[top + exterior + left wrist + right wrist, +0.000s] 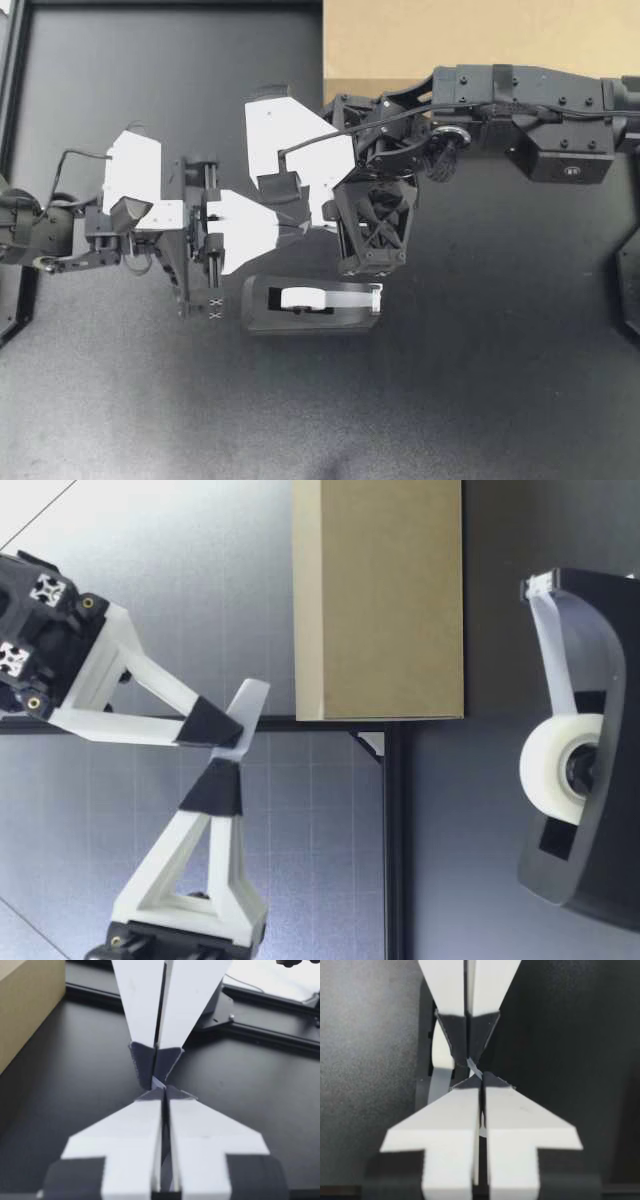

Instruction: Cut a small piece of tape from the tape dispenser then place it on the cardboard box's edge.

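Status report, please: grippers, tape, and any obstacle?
Left gripper and right gripper both shut, tip to tip, above the table. Tape piece pinched between them, off the tape dispenser. No tape seen on cardboard box; nothing in the way.

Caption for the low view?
Left gripper and right gripper pinch one tape strip between them, cardboard box behind, dispenser nearby.

No readable text, small emblem (575, 171) on right arm (530, 95) illegible
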Robot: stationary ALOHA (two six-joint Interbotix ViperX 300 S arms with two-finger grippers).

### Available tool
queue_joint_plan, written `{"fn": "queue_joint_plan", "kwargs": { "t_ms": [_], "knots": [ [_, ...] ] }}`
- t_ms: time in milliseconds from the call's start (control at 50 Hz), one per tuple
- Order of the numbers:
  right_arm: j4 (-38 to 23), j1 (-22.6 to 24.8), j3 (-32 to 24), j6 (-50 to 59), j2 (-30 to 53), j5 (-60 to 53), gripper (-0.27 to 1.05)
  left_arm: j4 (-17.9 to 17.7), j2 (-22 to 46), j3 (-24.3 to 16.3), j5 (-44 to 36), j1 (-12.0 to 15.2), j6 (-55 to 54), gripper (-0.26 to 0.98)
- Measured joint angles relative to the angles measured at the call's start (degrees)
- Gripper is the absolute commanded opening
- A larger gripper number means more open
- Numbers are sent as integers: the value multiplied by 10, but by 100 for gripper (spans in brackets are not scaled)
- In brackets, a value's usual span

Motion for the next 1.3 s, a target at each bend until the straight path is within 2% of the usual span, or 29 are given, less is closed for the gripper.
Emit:
{"fn": "queue_joint_plan", "kwargs": {
  "t_ms": [140,220,440,680,840,940,1200,1300],
  "knots": [
    [8,0,0,0,0,4,-6,-1,0,0,0,0,0,-14],
    [11,0,0,0,1,5,3,-1,0,0,-1,0,0,-14],
    [13,0,0,1,7,6,45,-1,0,0,0,0,0,-14],
    [-16,1,4,1,10,4,45,-1,0,1,0,1,1,-14],
    [-22,-15,39,4,-21,-12,45,-7,3,2,-1,4,-3,-14],
    [-24,-36,70,7,-58,-42,45,-35,10,3,-7,18,-4,-14],
    [-25,-114,200,7,-170,-186,44,-182,46,-11,-62,68,-26,-14],
    [-25,-135,250,10,-190,-265,38,-210,62,-30,-73,90,-62,-14]
  ]
}}
